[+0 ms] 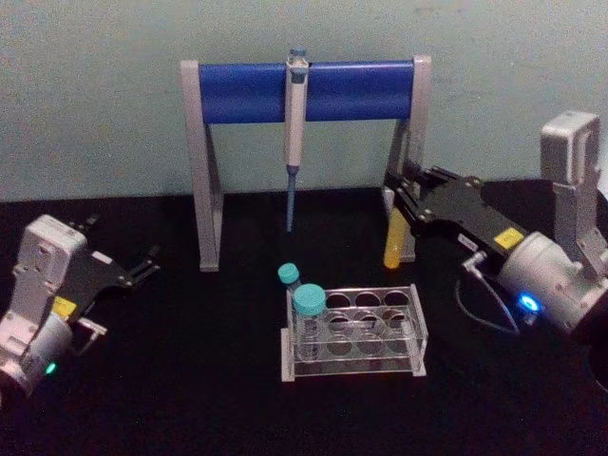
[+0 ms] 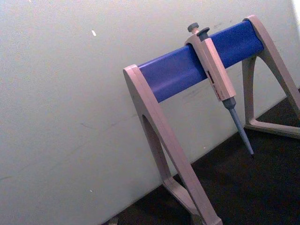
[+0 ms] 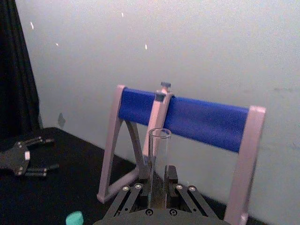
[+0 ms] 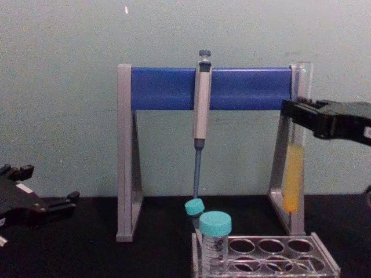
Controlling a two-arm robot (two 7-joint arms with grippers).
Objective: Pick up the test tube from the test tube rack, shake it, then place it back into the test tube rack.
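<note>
Right claw (image 4: 301, 119): clamped on test tube (image 4: 294, 174), grip taken at the upper part, w/ the open rim left standing above the claw. Tube is held upright in the air; yellow-orange liq. is seen in its lower part, and its round btm is kept clear of the bench (image 1: 190, 399). Tube is located right of and behind the test tube rack (image 1: 380, 369), out of the holes, in line w/ the right leg of the pipette stand (image 1: 247, 92). Rack: clear plastic, set on the bench at ctr front. Two teal-capped tubes (image 1: 309, 302) are carried at its left end, one behind the other. Stand: grey legs, blue crossbar, placed at the rear by the wall. Pipette (image 1: 295, 104) is hung at mid-bar, tip down. Left claw (image 1: 142, 266): fingers apart, parked low at far left of the bench, well apart from the rack.
</note>
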